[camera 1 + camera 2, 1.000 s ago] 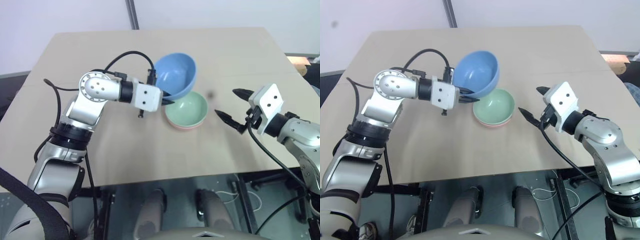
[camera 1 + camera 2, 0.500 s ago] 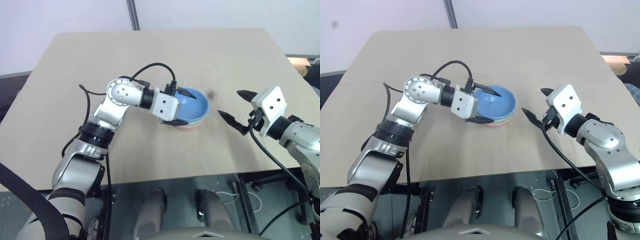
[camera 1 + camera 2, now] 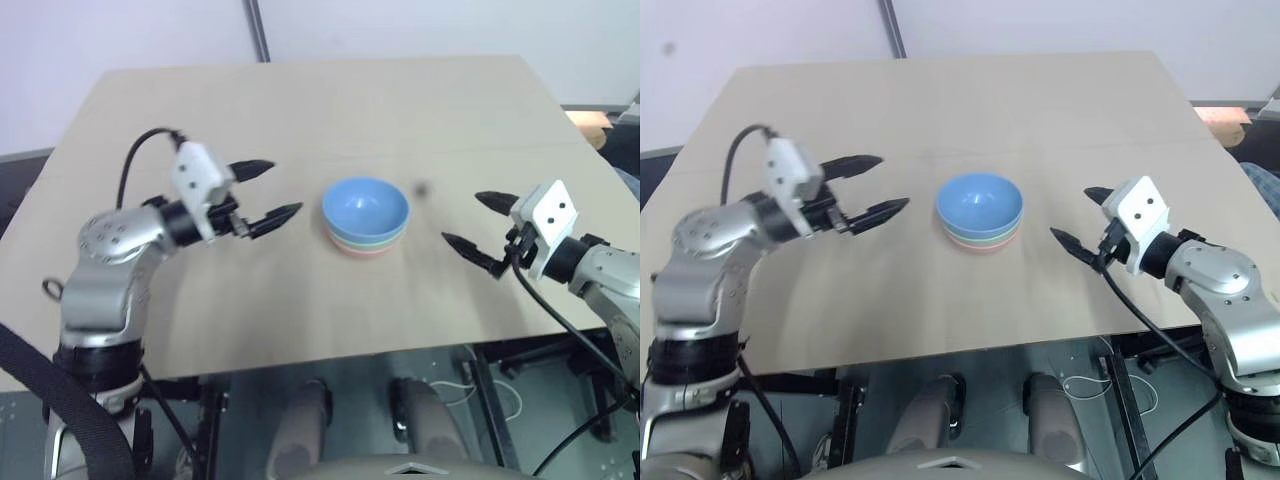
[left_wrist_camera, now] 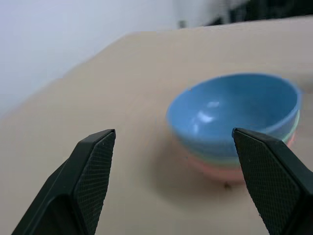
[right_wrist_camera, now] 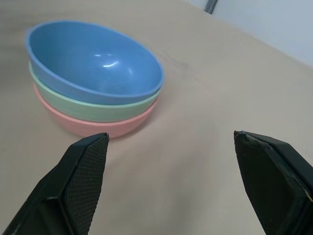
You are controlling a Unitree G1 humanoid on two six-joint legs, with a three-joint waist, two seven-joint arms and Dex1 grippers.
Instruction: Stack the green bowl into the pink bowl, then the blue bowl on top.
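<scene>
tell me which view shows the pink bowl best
The right wrist view: the pink bowl shows its whole near side at the bottom of the stack, under the green bowl and blue bowl. The left wrist view shows a thinner pink band; the eye views show only a sliver beneath the other two.

1. A tan table point(image 3: 300, 300) with a plain, smooth top carried everything.
2. A pink bowl point(image 5: 93, 125) sat directly on it, near the middle.
3. A green bowl point(image 5: 98, 105) was nested inside the pink one, and a blue bowl point(image 3: 365, 207) inside the green, making one upright stack.
4. A small dark mark point(image 3: 422, 189) showed on the tabletop just beside the stack.
</scene>
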